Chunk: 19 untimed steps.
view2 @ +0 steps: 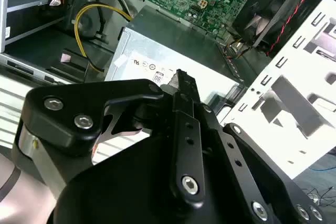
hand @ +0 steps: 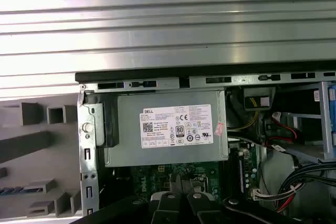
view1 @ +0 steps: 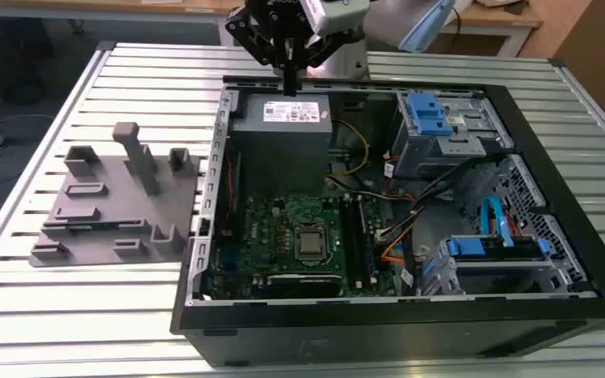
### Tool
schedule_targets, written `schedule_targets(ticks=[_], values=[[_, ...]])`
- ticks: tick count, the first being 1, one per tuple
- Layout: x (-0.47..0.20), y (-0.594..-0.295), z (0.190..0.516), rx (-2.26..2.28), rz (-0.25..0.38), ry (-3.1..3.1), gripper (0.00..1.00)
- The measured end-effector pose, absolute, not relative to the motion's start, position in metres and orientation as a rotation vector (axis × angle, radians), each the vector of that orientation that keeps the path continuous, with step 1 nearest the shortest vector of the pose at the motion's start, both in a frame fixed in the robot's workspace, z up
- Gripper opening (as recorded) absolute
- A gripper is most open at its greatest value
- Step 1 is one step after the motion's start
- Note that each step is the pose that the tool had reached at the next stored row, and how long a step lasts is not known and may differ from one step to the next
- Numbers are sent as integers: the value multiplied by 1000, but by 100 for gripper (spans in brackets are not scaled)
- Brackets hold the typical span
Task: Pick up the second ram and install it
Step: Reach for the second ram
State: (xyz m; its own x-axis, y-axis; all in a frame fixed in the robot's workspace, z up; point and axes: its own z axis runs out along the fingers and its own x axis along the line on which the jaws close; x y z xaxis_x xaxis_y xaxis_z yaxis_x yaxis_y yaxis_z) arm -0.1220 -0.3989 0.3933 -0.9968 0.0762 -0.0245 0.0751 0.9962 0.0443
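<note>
Seemingly empty, the gripper [view1: 292,87] hovered pinched narrow at twelve o'clock of the case [view1: 408,335]; the second ram, light but brittle, probably suited edge-gripping.

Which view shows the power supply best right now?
The first wrist view: the power supply sits face-on, its labelled side whole. The exterior view shows it at an angle below the claw; in the second wrist view the claw hides part.

The arm hangs in from above with its wrist bent over, so the black gripper [view1: 291,87] points straight down. Its two fingers [view2: 182,103] are pressed together, tip against tip.
</note>
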Motion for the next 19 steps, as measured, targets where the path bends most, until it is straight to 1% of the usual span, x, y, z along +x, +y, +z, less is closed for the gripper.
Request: schedule_targets(ticks=[11,19], values=[[-125,-399,393,118,68,3113,11],[-153,-399,393,118,68,3112,11]])
